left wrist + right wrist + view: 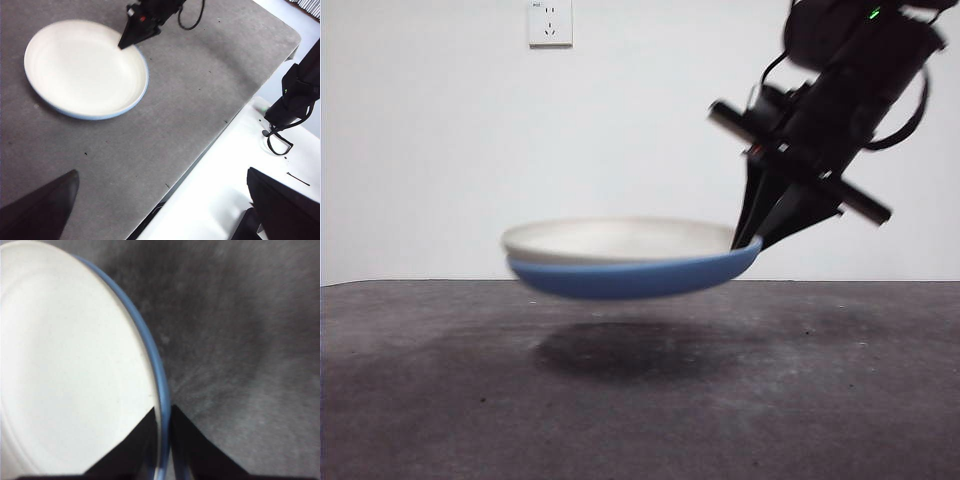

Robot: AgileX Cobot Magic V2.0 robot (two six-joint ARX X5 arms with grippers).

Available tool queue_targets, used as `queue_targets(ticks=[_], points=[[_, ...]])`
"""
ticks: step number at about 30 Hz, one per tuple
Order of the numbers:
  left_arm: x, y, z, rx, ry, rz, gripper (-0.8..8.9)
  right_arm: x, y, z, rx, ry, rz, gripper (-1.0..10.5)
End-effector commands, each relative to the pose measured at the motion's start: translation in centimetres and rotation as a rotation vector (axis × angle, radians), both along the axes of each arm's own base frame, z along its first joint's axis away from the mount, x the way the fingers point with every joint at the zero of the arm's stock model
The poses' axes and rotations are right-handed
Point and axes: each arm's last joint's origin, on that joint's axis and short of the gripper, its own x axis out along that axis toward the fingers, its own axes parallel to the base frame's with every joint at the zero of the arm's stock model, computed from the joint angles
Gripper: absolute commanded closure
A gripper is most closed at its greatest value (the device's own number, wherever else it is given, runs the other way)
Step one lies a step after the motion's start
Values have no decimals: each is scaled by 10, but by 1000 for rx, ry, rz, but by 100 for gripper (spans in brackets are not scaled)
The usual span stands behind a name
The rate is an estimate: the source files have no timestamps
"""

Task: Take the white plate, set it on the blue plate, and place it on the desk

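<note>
The desk [640, 400] fills the foreground of the front view, with a dark shadow under the stacked plates. The white plate [620, 238] sits nested in the blue plate [630, 275], and both hang in the air above the desk, tilted slightly. The right gripper [752, 243] comes down from the upper right and is clamped on the stack's rim, one jaw inside over the white plate, the other outside the blue edge. The left gripper [160, 210] waits well apart, jaws spread wide, holding nothing.
</note>
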Motion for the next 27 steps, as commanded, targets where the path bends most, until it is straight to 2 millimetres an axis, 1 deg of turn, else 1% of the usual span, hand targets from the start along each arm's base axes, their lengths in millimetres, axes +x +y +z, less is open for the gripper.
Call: queue_targets(ticks=[1,5,8,19,21,25,27], points=[[0,0,3,-3,-24,-11,250,9,11,-9,-2,29,6,942],[0,0,3,-3,-23,-11,250,14,13,-28,-33,77,2,942],[0,0,3,-3,-23,-11,250,17,14,-39,-56,102,-3,942],[0,0,3,0,-18,-14,250,20,15,-56,-79,150,3,935],[0,0,3,0,-18,-16,250,20,15,-57,-83,149,12,865],[0,0,3,0,-16,-16,250,20,15,-55,-85,146,14,609],[0,0,3,0,-16,-16,250,20,12,-47,-94,139,10,523]])
